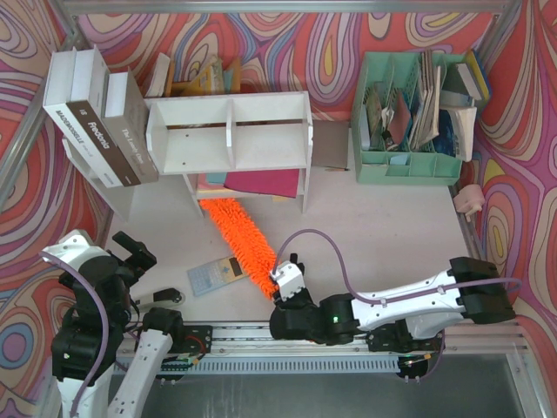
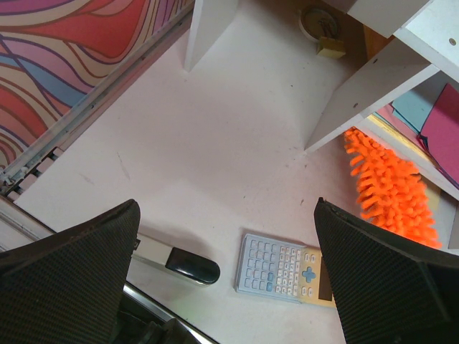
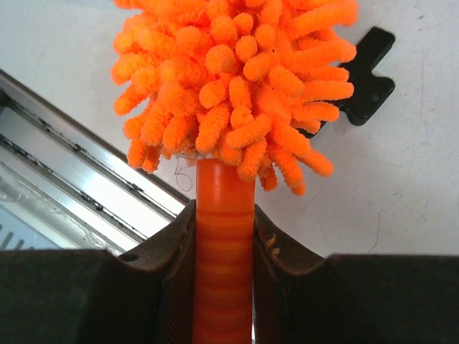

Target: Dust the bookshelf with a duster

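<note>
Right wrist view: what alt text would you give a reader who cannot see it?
The fingers of the right gripper are shut on the ribbed orange handle of the duster, whose fluffy head fills the top of the view. Behind lie the white table, a flat black piece at upper right and a metal rail at left.

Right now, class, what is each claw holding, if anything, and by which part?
The right claw grips the duster by its orange handle, just below the fluff. The left claw is open and holds nothing.
</note>
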Robot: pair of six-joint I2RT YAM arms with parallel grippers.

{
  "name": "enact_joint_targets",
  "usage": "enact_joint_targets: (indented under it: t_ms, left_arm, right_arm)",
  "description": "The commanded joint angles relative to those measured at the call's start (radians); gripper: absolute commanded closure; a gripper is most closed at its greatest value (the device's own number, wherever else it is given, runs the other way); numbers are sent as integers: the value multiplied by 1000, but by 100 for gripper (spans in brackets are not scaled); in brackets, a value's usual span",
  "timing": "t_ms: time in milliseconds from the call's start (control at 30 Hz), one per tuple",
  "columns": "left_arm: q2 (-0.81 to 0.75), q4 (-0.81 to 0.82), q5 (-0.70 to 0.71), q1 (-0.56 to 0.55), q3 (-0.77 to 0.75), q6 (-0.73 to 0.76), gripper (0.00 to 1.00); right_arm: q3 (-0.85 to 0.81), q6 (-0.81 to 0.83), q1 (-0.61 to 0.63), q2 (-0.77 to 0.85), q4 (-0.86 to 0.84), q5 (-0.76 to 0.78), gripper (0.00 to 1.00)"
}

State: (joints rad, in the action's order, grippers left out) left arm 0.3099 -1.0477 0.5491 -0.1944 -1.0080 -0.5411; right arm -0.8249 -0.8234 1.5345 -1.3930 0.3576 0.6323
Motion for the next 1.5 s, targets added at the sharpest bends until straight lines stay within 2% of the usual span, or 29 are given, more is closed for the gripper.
enact_joint_targets:
  t_ms: [0,367,600,733,1133,1467]
  left_arm:
    - [3,14,-2,7,14,14,2]
    - [2,14,-2,7,14,15,2]
    - [0,14,-3,7,14,13,2]
    - [2,13,-3,7,14,15,2]
    - [1,14,-3,7,15,15,2]
    - [2,14,0,7,14,14,2]
  right_arm:
    - [-15,-23,17,19,-23,109,100]
    - [16,-93,3,-128,-22,60,100]
    - [-51,-47,-2,-36,7,119,100]
    - [-48,-11,-2,25,-39,138,100]
    - [-3,-38,-64,-138,-94,17,100]
    - [-77,88,-73,-69,-135,56,100]
